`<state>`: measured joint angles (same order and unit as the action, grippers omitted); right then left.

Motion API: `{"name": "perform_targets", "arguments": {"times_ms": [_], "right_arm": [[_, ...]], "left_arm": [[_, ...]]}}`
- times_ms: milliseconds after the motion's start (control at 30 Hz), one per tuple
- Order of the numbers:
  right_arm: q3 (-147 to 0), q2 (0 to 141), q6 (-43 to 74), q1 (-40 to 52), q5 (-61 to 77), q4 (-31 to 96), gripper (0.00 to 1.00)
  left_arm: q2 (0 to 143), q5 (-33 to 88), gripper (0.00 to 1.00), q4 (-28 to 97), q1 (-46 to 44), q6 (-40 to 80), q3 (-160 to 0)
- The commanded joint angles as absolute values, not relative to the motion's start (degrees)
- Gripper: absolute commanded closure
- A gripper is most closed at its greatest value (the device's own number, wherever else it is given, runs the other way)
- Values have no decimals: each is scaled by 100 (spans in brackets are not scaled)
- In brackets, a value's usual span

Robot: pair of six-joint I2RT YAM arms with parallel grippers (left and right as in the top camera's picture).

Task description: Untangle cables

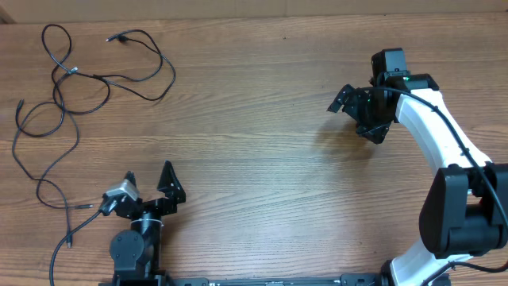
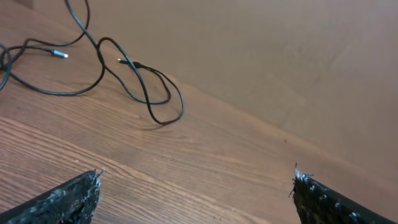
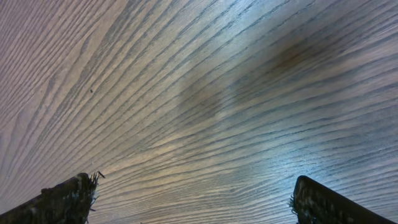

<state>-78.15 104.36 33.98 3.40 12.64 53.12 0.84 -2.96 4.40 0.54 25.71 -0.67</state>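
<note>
I have the cables [image 1: 95,76] [image 2: 132,65] lying in loose tangled loops on the table [image 1: 262,183], ahead and to the left of my left gripper [image 1: 148,172] [image 2: 196,177]. Its jaws stand fully wide, empty. Far right of the left gripper, my right gripper [image 1: 355,117] [image 3: 194,180] gapes over bare wood, gripping nothing

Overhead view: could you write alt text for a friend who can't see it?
Thin black cables lie in loose tangled loops on the left of a wooden table. The left gripper sits open and empty near them at the front edge; the right gripper hangs open over bare wood at the right.
</note>
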Motion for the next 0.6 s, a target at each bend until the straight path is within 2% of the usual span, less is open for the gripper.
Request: {"name": "perform_targets", "arguments": {"times_ms": [0, 167, 567], "right_arm": [[-7789, 10289, 3354, 331, 1205, 5295, 0], [-7789, 10289, 3354, 331, 1205, 5295, 0], [-7789, 10289, 3354, 331, 1205, 5295, 0]], "left_arm": [[14, 54, 1, 445, 113, 1682, -27], [14, 93, 0, 449, 113, 1114, -25], [14, 110, 0, 454, 110, 862, -27]]}}
